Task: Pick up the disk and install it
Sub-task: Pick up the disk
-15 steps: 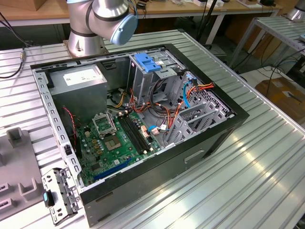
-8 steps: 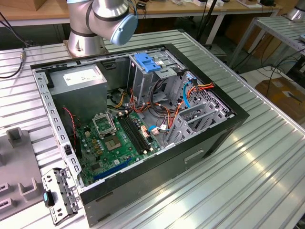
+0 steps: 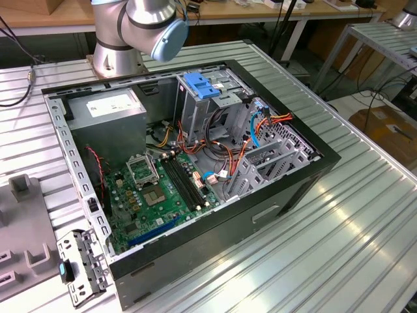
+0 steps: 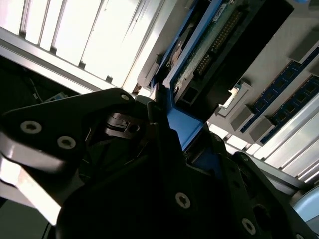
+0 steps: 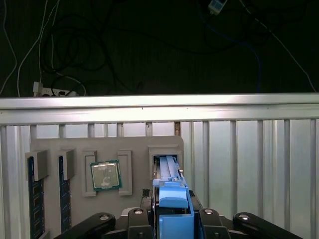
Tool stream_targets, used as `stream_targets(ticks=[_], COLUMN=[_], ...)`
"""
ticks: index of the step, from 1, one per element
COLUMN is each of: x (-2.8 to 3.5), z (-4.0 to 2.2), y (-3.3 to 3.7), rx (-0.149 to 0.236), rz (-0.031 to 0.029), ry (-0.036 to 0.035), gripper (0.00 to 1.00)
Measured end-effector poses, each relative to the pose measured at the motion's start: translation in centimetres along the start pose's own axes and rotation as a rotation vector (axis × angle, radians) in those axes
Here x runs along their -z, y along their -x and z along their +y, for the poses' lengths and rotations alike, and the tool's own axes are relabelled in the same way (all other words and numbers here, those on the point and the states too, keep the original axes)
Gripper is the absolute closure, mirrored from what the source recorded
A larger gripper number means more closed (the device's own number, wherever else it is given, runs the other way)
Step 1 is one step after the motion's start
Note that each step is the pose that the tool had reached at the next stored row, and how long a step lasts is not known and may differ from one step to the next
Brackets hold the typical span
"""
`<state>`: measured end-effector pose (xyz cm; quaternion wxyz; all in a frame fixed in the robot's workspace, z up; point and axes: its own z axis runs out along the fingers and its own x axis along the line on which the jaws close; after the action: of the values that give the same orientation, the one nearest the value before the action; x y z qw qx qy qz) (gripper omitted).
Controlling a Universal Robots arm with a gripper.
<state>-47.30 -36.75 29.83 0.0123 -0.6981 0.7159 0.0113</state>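
The task's thing, a flat silver-metal disk with blue plastic carrier rails (image 5: 167,172), stands on edge in a narrow slot of a grey moulded parts tray (image 5: 134,149). The tray lies on the ribbed aluminium desk (image 5: 249,164), close to one long edge of it. The black two-fingered tool (image 5: 172,221) sits directly over the disk's near end. The blue rail fills the gap between its jaws, and I judge the tool closed on the disk, which is still seated in its slot. In the second wrist view the tool (image 4: 172,124) straddles the same blue rail, and the disk (image 4: 209,55) turns its green circuit-board face and connector pins to the camera. Orientation: the broad faces are upright and a thin edge is uppermost, towards the tool. The upper edge runs along the slot, straight away from the tool and square to the desk's long edge. I take that line to be the long axis, though how far the disk reaches down into the slot is hidden. In the same tray, towards its other end, lie a square silver processor chip (image 5: 104,175) and two upright memory modules (image 5: 32,199). In the exterior view the tray (image 3: 26,222) lies at the desk's edge on the exterior view's left, beside the open black computer case (image 3: 280,189), which occupies the middle of the desk.
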Motion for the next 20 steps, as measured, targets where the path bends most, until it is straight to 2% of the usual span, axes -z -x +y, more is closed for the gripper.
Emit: stream_targets(ticks=[8,20], x=[0.84,2.97], z=[-0.02,-0.04], y=[0.03,0.10], rx=[0.000,0.000], rz=[-0.0001,-0.0001], ry=[-0.0002,-0.0003], gripper=[0.63,0.63])
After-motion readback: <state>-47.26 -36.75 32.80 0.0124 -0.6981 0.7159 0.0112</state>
